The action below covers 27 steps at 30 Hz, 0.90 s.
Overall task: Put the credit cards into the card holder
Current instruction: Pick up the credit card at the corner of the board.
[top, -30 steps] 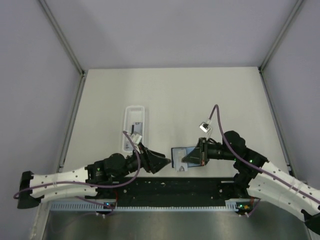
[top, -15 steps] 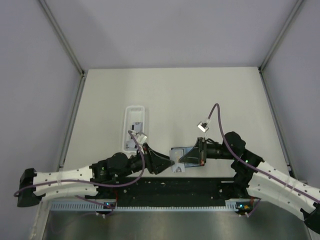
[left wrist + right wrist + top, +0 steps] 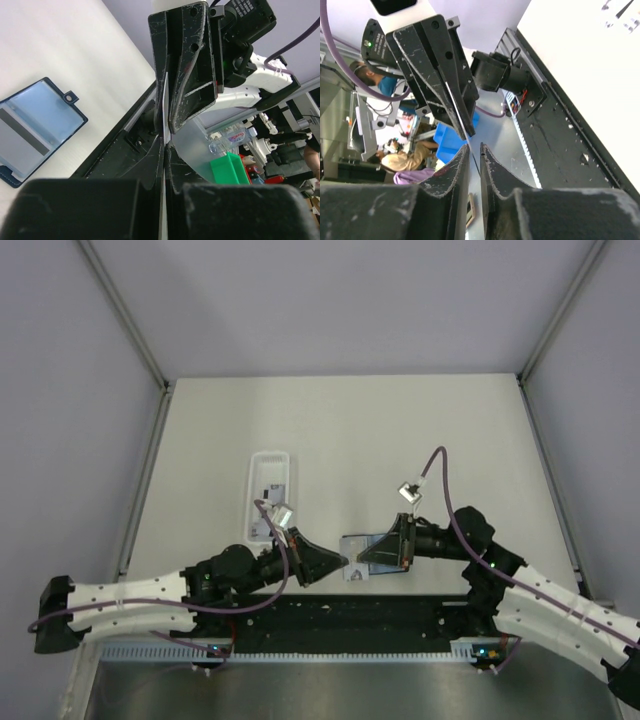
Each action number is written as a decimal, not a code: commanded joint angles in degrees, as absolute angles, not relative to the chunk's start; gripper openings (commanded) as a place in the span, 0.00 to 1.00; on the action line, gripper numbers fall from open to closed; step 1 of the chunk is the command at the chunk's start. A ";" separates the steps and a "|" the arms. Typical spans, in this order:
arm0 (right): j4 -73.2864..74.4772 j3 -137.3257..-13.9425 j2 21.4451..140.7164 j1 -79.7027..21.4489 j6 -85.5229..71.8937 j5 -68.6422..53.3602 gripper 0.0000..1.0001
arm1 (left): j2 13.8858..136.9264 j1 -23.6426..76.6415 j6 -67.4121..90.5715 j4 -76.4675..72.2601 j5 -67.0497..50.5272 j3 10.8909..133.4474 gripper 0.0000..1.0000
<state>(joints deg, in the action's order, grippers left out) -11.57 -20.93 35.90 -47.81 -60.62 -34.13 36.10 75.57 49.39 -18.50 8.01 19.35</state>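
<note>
The card holder (image 3: 372,543) lies open on the table, pale blue inside, and a grey card (image 3: 26,136) with a dark stripe sits in it (image 3: 55,112). Well above the table the two grippers meet tip to tip. A thin white credit card (image 3: 163,107) is held flat between them. My left gripper (image 3: 165,142) is shut on it. My right gripper (image 3: 475,146) has its jaws a little apart, with the card's edge (image 3: 457,110) running loosely into the gap. From above, the left gripper (image 3: 343,562) and the right gripper (image 3: 360,559) almost touch.
A long white translucent tray (image 3: 270,458) with small items in it lies left of the card holder. The black base strip (image 3: 350,615) runs along the near edge under both grippers. Pale walls enclose the table on three sides.
My left gripper has moved right up to the card and shut on it. My right gripper, shut on the card before, has parted its jaws slightly.
</note>
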 commanded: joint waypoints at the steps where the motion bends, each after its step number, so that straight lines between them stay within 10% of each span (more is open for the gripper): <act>1: -19.50 -18.99 34.10 -47.55 -64.07 -29.98 0.18 | 35.86 75.59 50.36 -23.02 8.00 18.81 0.00; 27: -25.93 -18.02 34.72 -47.55 -65.48 -31.20 0.20 | 35.77 75.59 51.33 -26.37 13.01 18.11 0.00</act>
<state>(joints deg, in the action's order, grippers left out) -23.83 -17.23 34.94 -47.81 -66.06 -29.61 35.79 75.59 52.38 -23.55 11.18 18.13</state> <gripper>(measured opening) 0.206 0.015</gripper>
